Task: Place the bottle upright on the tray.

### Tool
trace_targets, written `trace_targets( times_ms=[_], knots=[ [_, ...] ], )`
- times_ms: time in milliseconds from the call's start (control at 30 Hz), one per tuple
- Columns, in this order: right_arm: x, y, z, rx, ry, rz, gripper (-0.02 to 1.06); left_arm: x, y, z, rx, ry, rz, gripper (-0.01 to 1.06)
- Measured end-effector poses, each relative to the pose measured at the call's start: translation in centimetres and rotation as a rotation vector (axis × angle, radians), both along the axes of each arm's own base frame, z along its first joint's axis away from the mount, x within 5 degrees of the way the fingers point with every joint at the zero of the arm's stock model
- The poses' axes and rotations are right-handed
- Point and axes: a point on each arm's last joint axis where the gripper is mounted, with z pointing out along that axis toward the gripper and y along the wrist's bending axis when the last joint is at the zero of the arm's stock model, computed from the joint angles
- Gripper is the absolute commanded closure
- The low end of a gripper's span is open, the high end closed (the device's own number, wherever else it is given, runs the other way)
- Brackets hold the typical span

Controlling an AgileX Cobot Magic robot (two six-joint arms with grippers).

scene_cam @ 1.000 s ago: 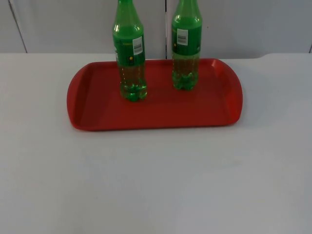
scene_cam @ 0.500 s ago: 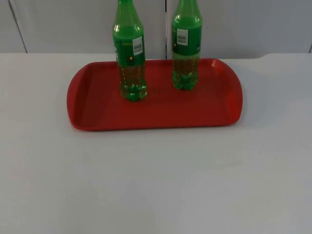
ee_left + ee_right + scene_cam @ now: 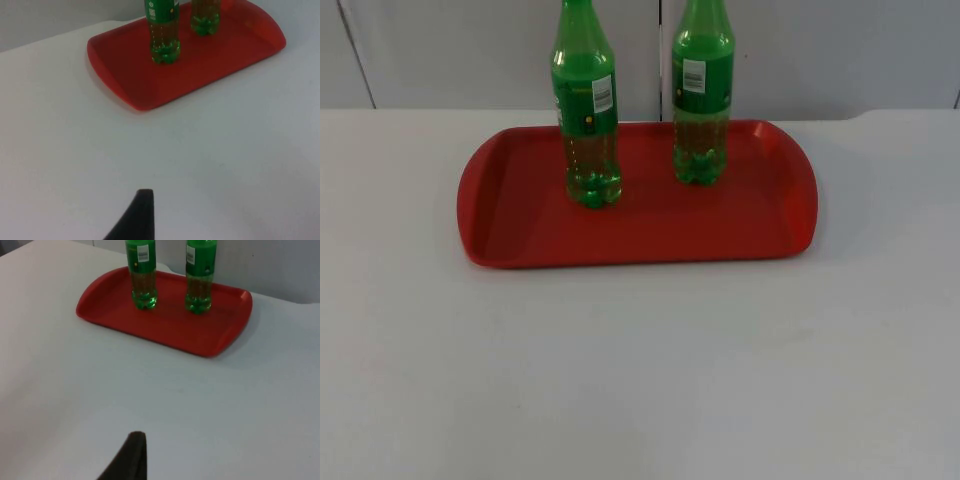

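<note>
Two green bottles stand upright on the red tray (image 3: 650, 225), which lies at the back of the table. The left bottle (image 3: 586, 110) is near the tray's middle and the right bottle (image 3: 702, 100) stands close to its far rim. Both carry green labels and hold a little clear liquid. From the left wrist view, the tray (image 3: 200, 70) and both bottles (image 3: 164, 30) (image 3: 205, 17) lie well ahead of my left gripper (image 3: 137, 215), which waits above bare table. My right gripper (image 3: 127, 457) also waits over bare table, far short of the tray (image 3: 170, 325) and bottles (image 3: 143, 275) (image 3: 200, 277).
The white table top (image 3: 640, 380) spreads wide in front of the tray. A grey partition wall (image 3: 820, 50) rises right behind the tray's far rim.
</note>
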Motion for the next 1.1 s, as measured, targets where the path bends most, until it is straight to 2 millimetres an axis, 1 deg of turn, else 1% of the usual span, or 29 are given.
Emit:
trace_targets(
  times_ms=[167,267,367,1100],
  knots=[
    [0.0,0.0,-0.2,-0.007,0.009,-0.001,-0.01,0.0,0.0,0.0,0.001,-0.001,0.001,0.00],
    [0.2,0.1,-0.6,-0.016,0.024,-0.001,-0.01,0.0,0.0,0.0,0.001,-0.001,0.001,0.00],
    [0.5,0.3,-1.6,-0.037,0.060,-0.001,-0.01,0.0,0.0,0.0,0.001,-0.001,0.001,0.00],
    [0.6,0.3,-1.7,-0.039,0.064,-0.001,-0.01,0.0,0.0,0.0,0.003,-0.002,0.002,0.00]
  ],
)
